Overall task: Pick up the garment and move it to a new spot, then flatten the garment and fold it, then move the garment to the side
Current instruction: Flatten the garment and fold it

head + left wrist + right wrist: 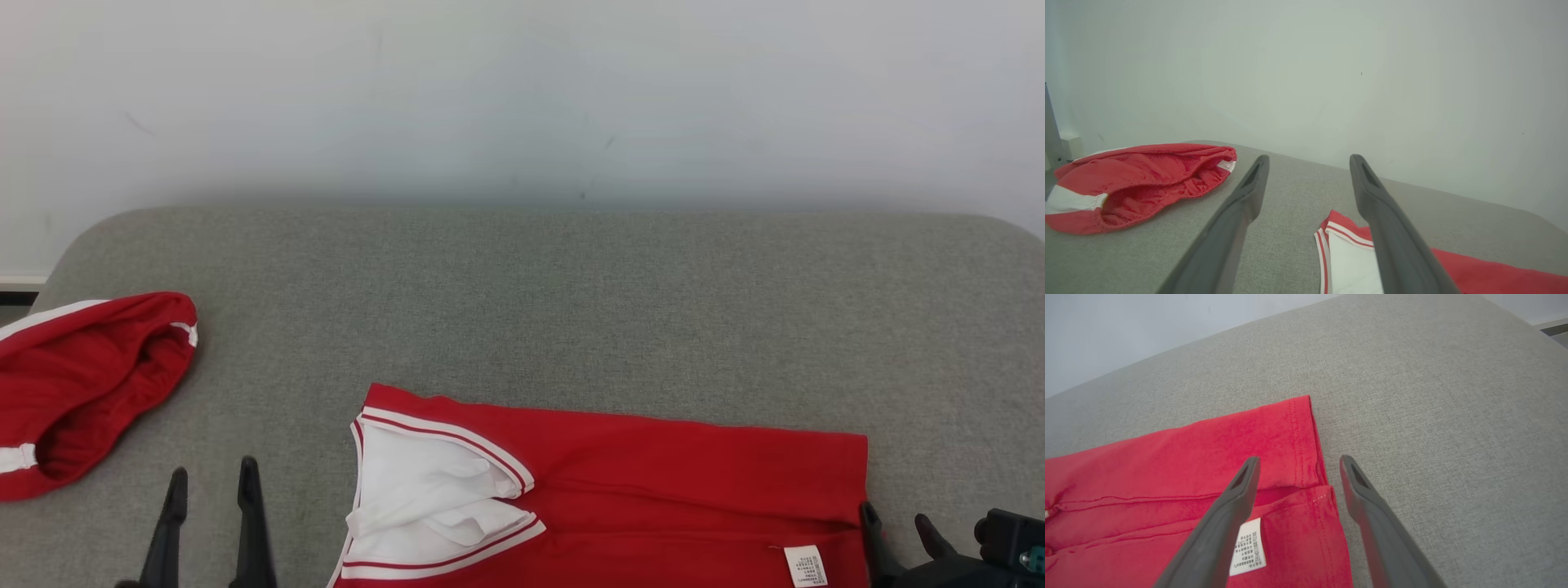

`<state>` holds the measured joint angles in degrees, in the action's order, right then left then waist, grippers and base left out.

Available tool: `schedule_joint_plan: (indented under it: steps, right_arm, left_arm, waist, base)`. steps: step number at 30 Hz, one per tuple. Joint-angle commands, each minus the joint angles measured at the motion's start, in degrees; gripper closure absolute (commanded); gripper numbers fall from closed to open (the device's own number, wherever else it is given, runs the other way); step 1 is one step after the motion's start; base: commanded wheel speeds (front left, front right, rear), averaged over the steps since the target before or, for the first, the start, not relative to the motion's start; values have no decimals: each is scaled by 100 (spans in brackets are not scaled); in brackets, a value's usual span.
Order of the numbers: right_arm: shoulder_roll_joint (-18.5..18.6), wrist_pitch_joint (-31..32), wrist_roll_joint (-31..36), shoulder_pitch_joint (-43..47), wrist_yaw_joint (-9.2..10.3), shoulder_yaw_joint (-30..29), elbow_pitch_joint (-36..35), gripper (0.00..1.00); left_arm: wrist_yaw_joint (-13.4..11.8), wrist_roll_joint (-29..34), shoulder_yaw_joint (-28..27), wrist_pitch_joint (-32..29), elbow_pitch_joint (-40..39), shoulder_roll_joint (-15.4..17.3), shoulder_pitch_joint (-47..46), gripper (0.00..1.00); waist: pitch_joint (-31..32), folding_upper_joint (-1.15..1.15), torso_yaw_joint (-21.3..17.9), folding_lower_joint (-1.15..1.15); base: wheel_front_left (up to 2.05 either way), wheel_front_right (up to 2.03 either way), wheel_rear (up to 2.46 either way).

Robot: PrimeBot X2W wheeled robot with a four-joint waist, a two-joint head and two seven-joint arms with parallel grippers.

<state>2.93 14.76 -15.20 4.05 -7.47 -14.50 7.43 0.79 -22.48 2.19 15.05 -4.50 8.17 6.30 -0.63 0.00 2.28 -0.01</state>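
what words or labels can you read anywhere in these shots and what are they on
On the white tag sewn to the folded red garment: several rows of tiny black print, too small to read.
On the second red garment and the grey surface: no text or signs.
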Motion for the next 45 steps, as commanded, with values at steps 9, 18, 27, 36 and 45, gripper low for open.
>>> schedule_joint_plan:
  steps: [9,18,27,36,45]
  right_arm:
    - [-5,121,138,-259,-6,-269,466,0]
    - [-5,539,351,-434,-6,-483,483,0]
    - [-3,978,425,-647,-6,-473,596,0]
    - [-11,1506,491,-820,-7,-406,1012,0]
    - [-20,1542,421,-1058,-7,-134,1273,0]
  left_arm:
    - [422,227,-223,18,688,-111,206,0]
    - [492,364,-196,19,816,-150,97,0]
    - [453,470,-153,19,823,-196,-32,0]
    - [440,487,-87,19,838,-230,-78,0]
    - [383,489,-31,16,796,-232,-141,0]
  waist:
    - [64,0,14,1]
    - [-49,0,2,1]
    - [-206,0,12,1]
    - [-312,0,102,1]
    - [-397,0,181,1]
  base:
    - [0,0,0]
    - [0,0,0]
    - [0,0,0]
    - [0,0,0]
    - [0,0,0]
